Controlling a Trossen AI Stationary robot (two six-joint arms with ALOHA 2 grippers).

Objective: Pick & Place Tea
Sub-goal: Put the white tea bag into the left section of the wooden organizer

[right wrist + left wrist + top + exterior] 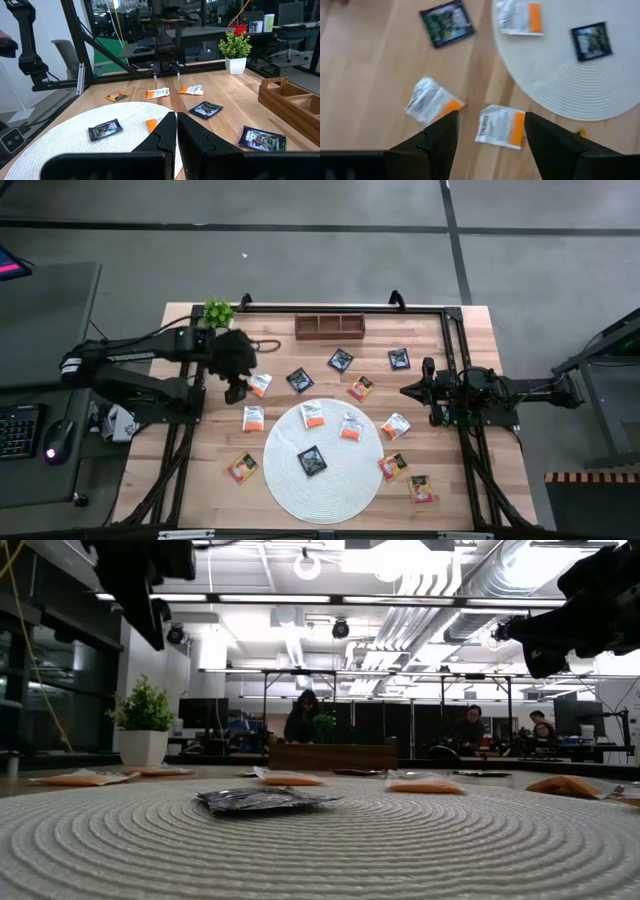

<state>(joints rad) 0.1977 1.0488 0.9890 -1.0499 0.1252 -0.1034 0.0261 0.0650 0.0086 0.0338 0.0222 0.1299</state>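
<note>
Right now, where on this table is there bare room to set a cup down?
Bare wood lies at the table's near-left corner below the lone sachet, and beside the tray toward the plant. Around the mat it is crowded with tea.

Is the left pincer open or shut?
Open: left pincer hangs with its fingers apart, high above a white-and-orange sachet on the table.

Left gripper [236, 392] hovers near table's [470, 480] left side, over white-orange sachets [254, 418]. Right gripper [408, 391] waits near right edge. Tray [329, 328] at back edge, plant [218, 312] at back-left corner. Mat [290, 480] front-center, black sachet [312, 461] on it.
</note>
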